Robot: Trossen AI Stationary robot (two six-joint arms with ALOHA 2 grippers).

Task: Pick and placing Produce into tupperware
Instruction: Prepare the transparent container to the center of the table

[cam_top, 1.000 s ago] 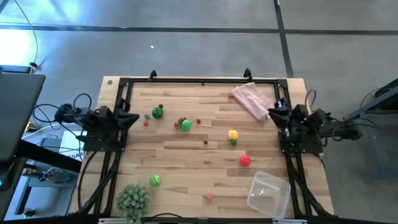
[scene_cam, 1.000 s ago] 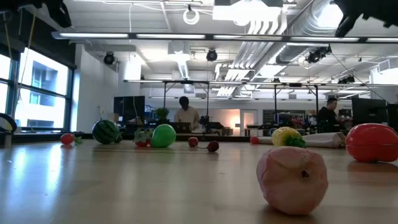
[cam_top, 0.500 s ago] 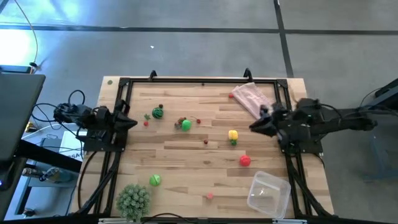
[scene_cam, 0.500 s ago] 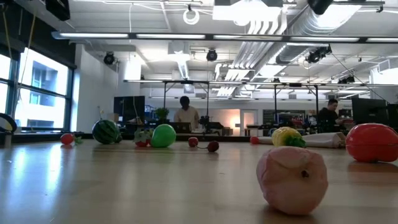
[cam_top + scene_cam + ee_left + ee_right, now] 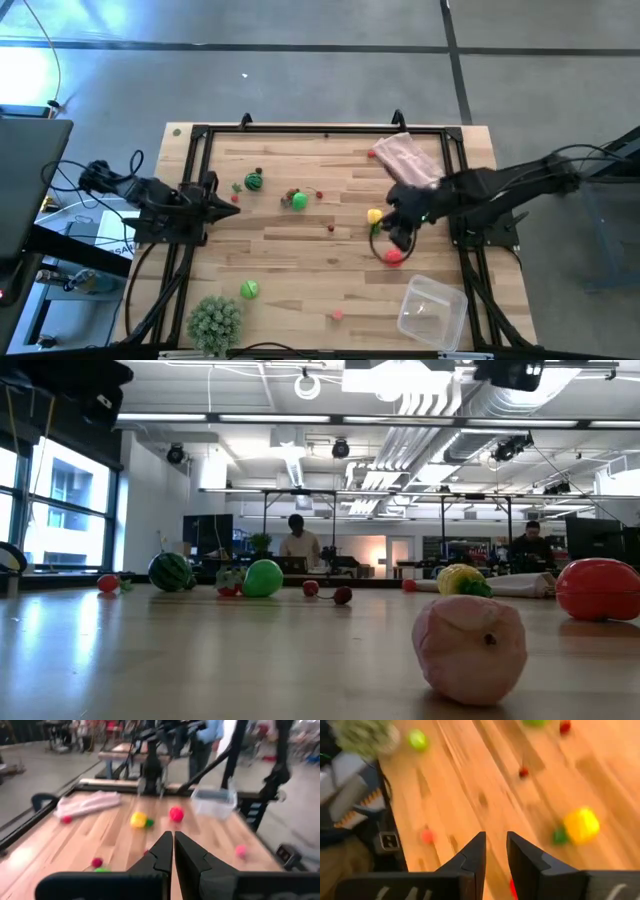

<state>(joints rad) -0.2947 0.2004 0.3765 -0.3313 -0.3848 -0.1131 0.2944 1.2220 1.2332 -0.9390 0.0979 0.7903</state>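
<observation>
Right gripper (image 5: 398, 240) hovers over the red produce (image 5: 394, 258), fingers narrowly apart: spread wider, centre, descend straight, then carry to tupperware (image 5: 432, 311) at near right; left gripper (image 5: 228, 203) pinched shut, moving.

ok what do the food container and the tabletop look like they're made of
The tupperware looks like clear, glossy plastic: the wood shows through its walls and its rim catches light. The tabletop looks like pale wood in joined strips with a smooth, slightly shiny finish; it could be laminate.
</observation>
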